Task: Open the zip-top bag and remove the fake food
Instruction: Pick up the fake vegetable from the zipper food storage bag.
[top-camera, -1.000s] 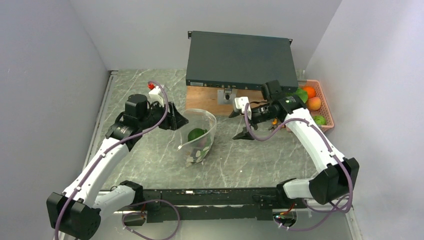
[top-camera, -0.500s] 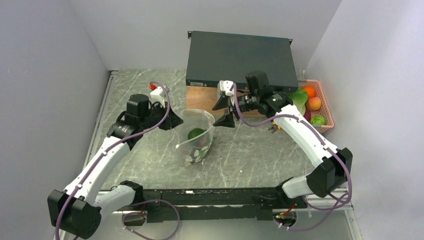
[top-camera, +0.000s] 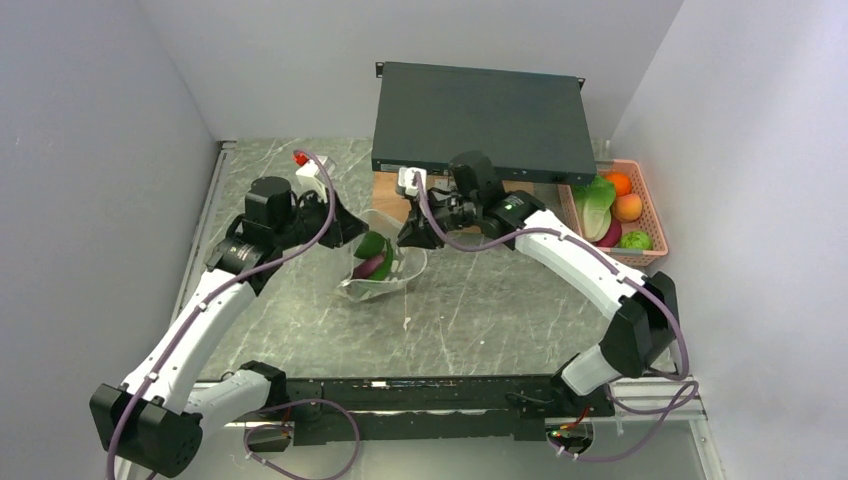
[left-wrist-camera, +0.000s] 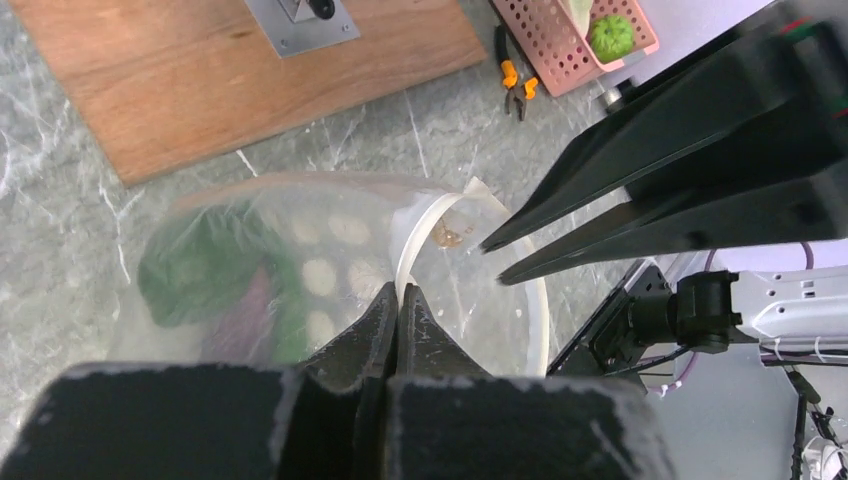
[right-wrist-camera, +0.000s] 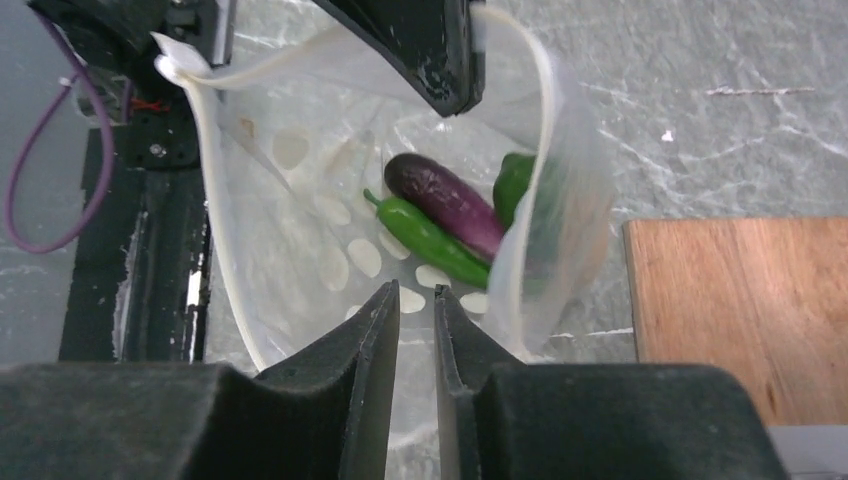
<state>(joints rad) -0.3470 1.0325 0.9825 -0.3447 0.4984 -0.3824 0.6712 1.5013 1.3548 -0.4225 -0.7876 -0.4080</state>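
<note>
The zip-top bag (top-camera: 385, 280), clear with white ovals, lies open-mouthed between both grippers. My left gripper (top-camera: 350, 235) is shut on the bag's white rim (left-wrist-camera: 415, 240), its tips (left-wrist-camera: 400, 293) pinched tight on it. My right gripper (top-camera: 405, 238) sits at the opposite side of the mouth. Its jaws (right-wrist-camera: 415, 292) stand a narrow gap apart, with bag film showing in that gap. Inside the bag lies fake food: a purple eggplant (right-wrist-camera: 445, 205), a green chili (right-wrist-camera: 430, 240) and a dark green piece (right-wrist-camera: 515, 185). From above they show as green (top-camera: 372, 245) and purple (top-camera: 370, 267).
A pink basket (top-camera: 655, 215) at the right holds lettuce, orange and green pieces. A black box (top-camera: 480, 110) sits on a wooden board (left-wrist-camera: 250, 80) behind the bag. Orange-handled pliers (left-wrist-camera: 515, 85) lie beside the basket.
My right gripper swung left to the bag's mouth and narrowed its jaws. My left gripper closed on the rim. The bag shifted left and its bottom end moved toward the board.
</note>
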